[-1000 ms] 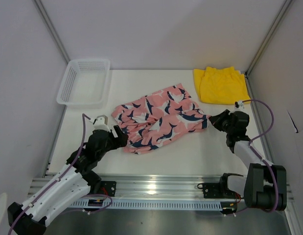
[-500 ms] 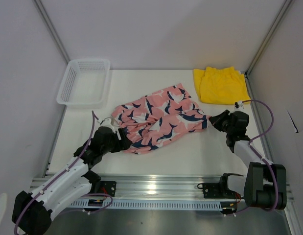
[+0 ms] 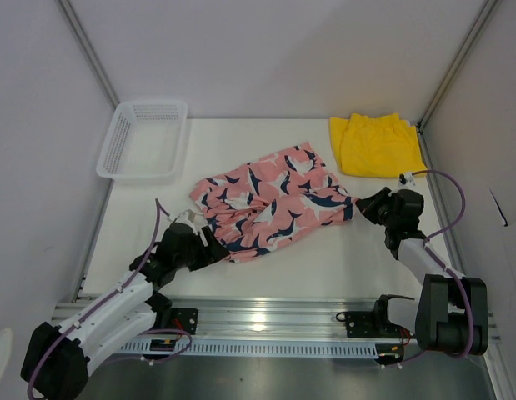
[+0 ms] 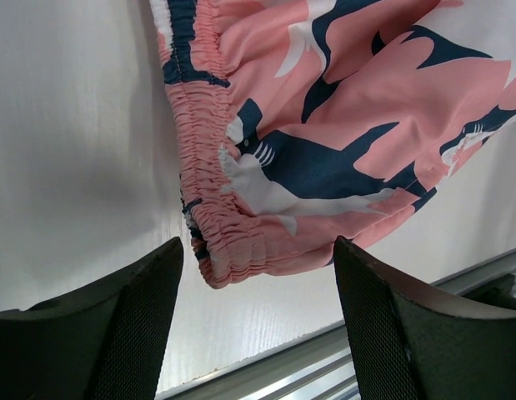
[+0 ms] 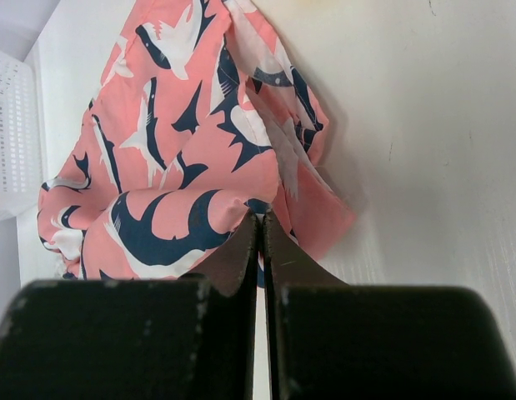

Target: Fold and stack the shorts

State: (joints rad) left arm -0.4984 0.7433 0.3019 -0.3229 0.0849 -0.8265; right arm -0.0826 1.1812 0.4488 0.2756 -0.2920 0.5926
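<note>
Both arms reach low; left pincer [image 4: 258, 254] apart beside pink shorts [image 3: 270, 204], right pincer [image 5: 262, 221] seemingly clamps them.

The pink shorts [image 3: 270, 204] are soft, thin cloth, dull and not shiny, with a bumpy, scrunched waistband [image 4: 216, 217]. The yellow shorts [image 3: 376, 146] are soft, dull cloth too. The basket [image 3: 141, 173] is white plastic full of little holes. The table [image 3: 324, 258] is white and smooth, with faint wood-like lines. The rail [image 3: 266, 312] is shiny grey metal. The left end effector [image 4: 258, 250] has dull black fingers [image 4: 391, 333] with a rough, dotted skin.
</note>
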